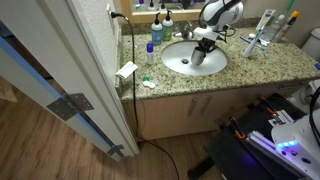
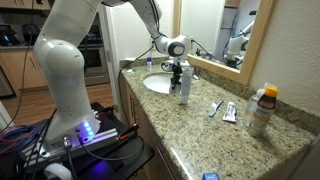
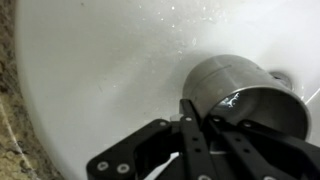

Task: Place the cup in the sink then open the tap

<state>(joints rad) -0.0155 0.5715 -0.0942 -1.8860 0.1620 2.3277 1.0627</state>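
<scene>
We have the small silver metal cup [image 3: 235, 90] in the round white sink [image 3: 90, 60], claw [image 3: 200, 115] clamped on its rim — letting go and opening the chrome tap [image 1: 184, 33] at the surface's [image 1: 270, 65] back edge remain.

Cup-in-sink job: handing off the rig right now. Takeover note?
The gripper looks shut on the rim of the cup, low inside the sink.
The cup is next to the drain; I cannot tell if it rests on the basin yet.
The tap stands behind the basin, not touched, and no stream shows.
Done: cup brought into the sink.
Left: release the cup, lift clear, open the tap.
</scene>
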